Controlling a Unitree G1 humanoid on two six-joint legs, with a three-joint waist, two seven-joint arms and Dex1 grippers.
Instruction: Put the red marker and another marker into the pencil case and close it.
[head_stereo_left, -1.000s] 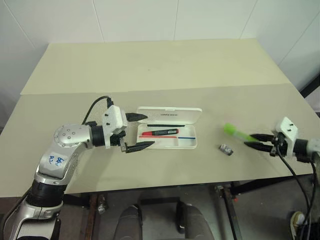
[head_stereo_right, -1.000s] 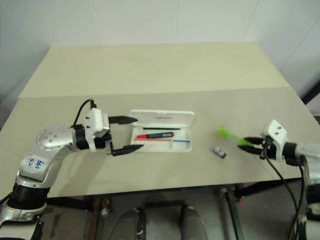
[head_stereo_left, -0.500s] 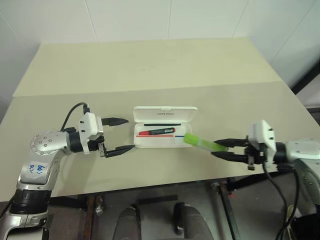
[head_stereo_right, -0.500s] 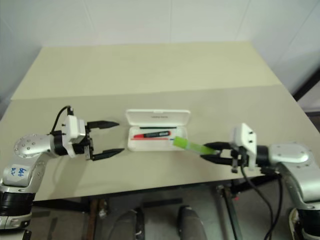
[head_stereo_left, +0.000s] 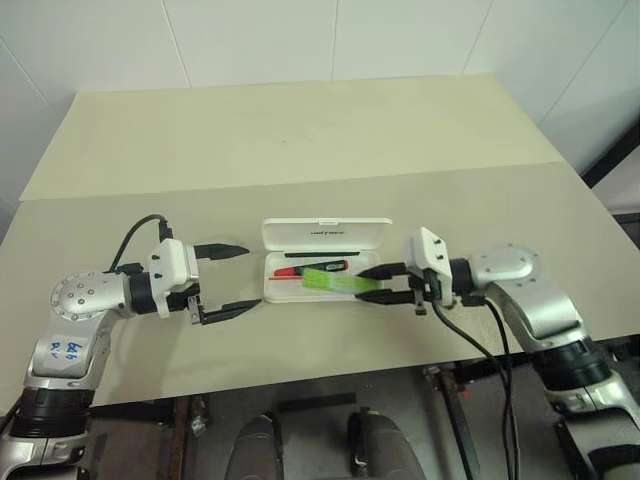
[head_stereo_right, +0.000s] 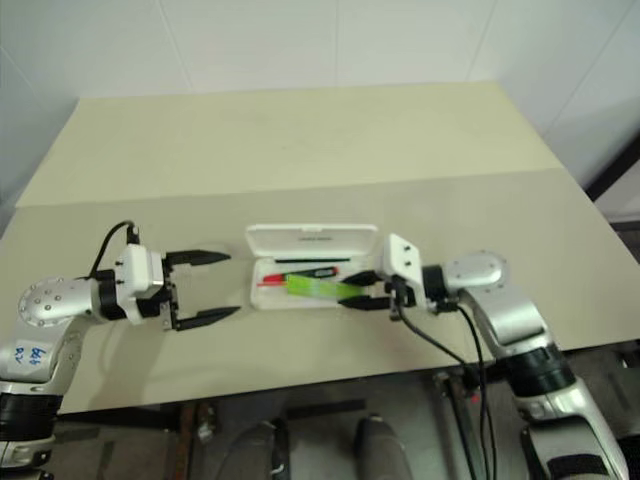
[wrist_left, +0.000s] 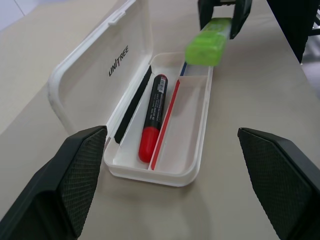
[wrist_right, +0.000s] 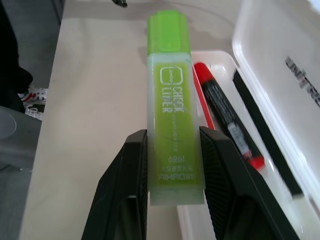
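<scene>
Pencil case (head_stereo_left: 325, 235) lies open on the beige table (head_stereo_left: 300, 140), and we take it as our landmark. Nearest to us, at its left end, we see the left gripper (head_stereo_left: 228, 281) with fingers spread wide and holding nothing, a little apart from the case. At its right end the right gripper (head_stereo_left: 373, 283) is clamped on the lime-green highlighter (head_stereo_left: 330, 283), which hangs tilted over the tray's front part, so it hides some of the inside. Deeper in the tray the red marker (wrist_left: 153, 117) lies beside a thin red line (wrist_left: 165, 126). Farthest, the lid (wrist_left: 97, 70) stands raised behind the tray.
</scene>
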